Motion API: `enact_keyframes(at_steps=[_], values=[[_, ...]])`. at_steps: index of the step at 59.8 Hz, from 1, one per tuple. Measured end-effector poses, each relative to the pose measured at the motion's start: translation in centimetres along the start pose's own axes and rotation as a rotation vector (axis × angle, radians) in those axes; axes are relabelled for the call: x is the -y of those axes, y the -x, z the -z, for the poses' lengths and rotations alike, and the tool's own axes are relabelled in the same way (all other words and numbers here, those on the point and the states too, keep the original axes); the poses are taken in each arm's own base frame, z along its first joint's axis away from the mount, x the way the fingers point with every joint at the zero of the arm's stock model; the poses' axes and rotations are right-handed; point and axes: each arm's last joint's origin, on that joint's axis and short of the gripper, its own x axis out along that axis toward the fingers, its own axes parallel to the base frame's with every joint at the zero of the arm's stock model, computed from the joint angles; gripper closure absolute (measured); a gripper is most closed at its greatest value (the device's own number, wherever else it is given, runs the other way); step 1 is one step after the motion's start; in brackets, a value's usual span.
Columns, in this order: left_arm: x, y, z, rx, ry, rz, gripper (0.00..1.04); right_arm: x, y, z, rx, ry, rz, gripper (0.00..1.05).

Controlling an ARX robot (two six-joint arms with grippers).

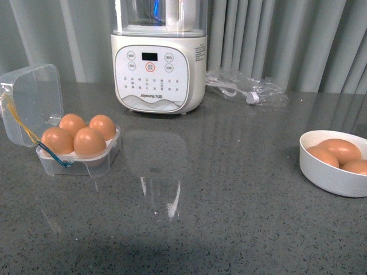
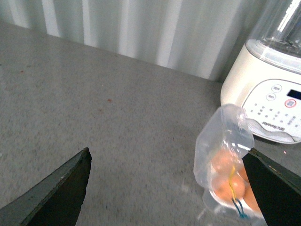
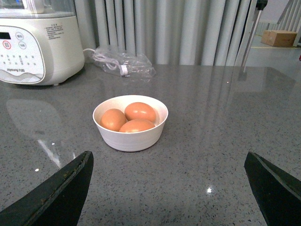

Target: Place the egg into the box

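Observation:
The clear egg box stands at the left of the grey table with its lid hinged open; all its cells hold brown eggs. It shows blurred in the left wrist view, beside one finger of my left gripper, which is open and empty. A white bowl at the right holds three brown eggs. In the right wrist view the bowl and its eggs lie ahead of my open, empty right gripper. Neither arm shows in the front view.
A white kitchen appliance with a control panel stands at the back centre. A clear plastic bag with a cable lies to its right. Grey curtains hang behind the table.

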Motion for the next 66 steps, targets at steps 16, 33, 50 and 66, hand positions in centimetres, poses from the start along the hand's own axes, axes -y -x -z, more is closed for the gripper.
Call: enact_keyframes(at_steps=[16,33,50,66], values=[[-0.7,-9.4,0.7,-0.141,-0.074,0.018,0.07,0.0,0.0,0.0,0.000,0.000,0.000,0.07],[-0.8,-14.6,2.6,-0.222,-0.151,-0.027,0.07,0.0,0.0,0.0,0.000,0.000,0.000,0.07],[2.8,-14.6,4.0,-0.242,-0.203,0.058,0.07,0.0,0.0,0.0,0.000,0.000,0.000,0.07],[9.0,-9.9,3.6,-0.255,-0.232,0.421,0.07,0.0,0.0,0.0,0.000,0.000,0.000,0.07]])
